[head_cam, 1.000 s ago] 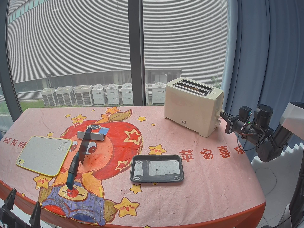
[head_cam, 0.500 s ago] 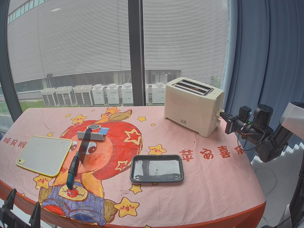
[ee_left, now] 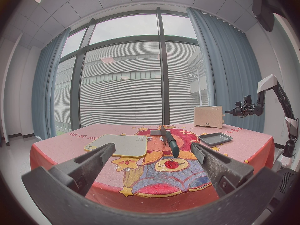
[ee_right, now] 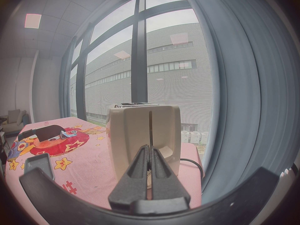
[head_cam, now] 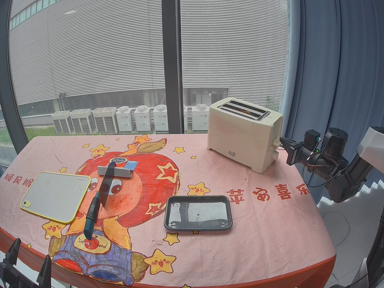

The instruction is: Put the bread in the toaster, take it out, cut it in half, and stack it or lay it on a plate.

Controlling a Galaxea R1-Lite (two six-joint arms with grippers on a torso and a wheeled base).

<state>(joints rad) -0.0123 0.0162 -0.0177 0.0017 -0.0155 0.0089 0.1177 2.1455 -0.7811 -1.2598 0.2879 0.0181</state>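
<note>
A: Head?
B: Toaster (head_cam: pixel 244 135) stood far right on the table (head_cam: pixel 264 229), long axis left-right, lever end facing right gripper (head_cam: pixel 282 141). Brown bread (head_cam: pixel 245 111) sat down in a slot.
A: Left wrist?
B: Left gripper (ee_left: pixel 152 147) gaped wide, empty, off the near edge. Knife (ee_left: pixel 168 138) handle pointed at it.
A: Right wrist?
B: Lever (ee_right: pixel 165 152) end seen square-on. Right fingers (ee_right: pixel 139 166) were pressed together, empty, tips beside the lever.
</note>
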